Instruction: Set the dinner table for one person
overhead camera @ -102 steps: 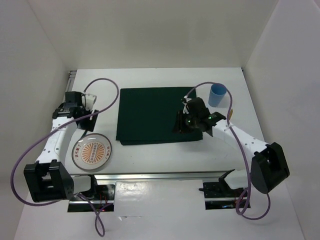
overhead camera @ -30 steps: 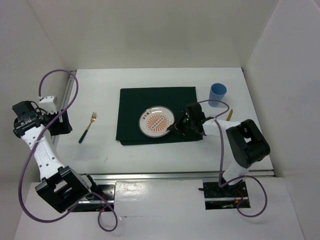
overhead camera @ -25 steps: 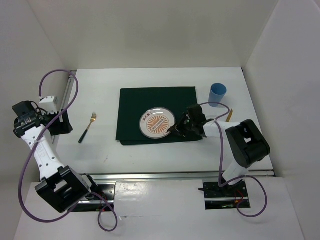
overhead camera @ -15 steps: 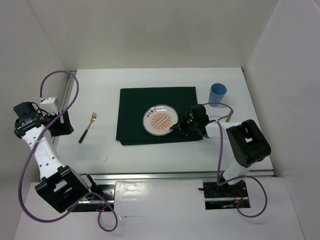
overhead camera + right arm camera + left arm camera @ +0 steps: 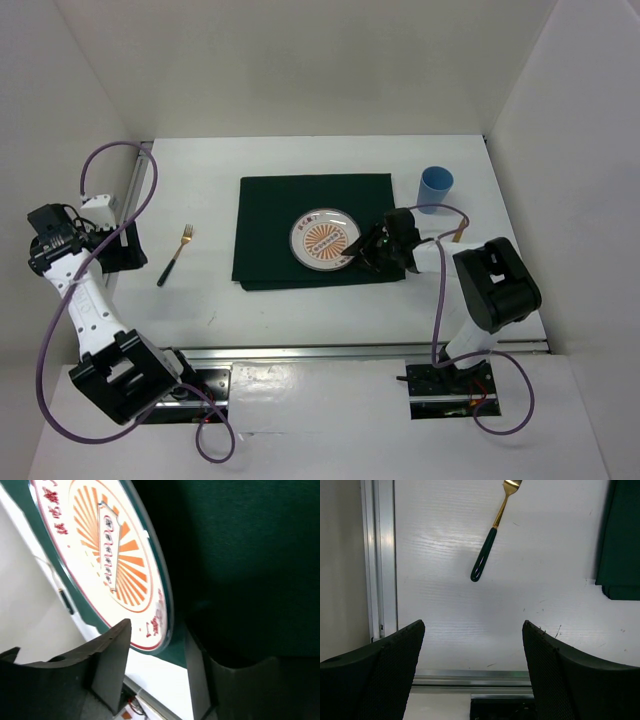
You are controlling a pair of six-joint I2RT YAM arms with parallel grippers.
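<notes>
Two arms reach over the white counter point(image 5: 200, 190), the broad tabletop that fills the middle of the overhead view. An aluminium rail point(image 5: 300, 351) runs along its near edge and plain walls stand on its other three sides.

At the far left, the left gripper point(image 5: 128, 252) hangs above bare counter close to the side rail point(image 5: 385, 555). Its fingers point(image 5: 380, 675) are spread wide with nothing between them.

Just to its right, a fork point(image 5: 173, 255) lies flat on the counter, well apart from everything else. Its gold tines point to the far side and its dark green handle to the near side (the left wrist view shows the fork without the tips of its tines).

Next comes a dark green cloth point(image 5: 265, 225), spread flat at the centre. A round plate point(image 5: 322, 240) with an orange sunburst pattern rests on it, right of the cloth's middle.

The right gripper point(image 5: 360, 254) sits low at the plate's right rim. In the right wrist view its fingers point(image 5: 107, 660) stand apart with the rim point(image 5: 167, 615) between them, not pinched.

Beyond the cloth's far right corner, a blue cup point(image 5: 435, 188) stands upright on the counter, off the cloth. Right of the gripper lies a small gold-coloured item point(image 5: 460, 230), partly hidden by a purple cable; I cannot tell what it is.
</notes>
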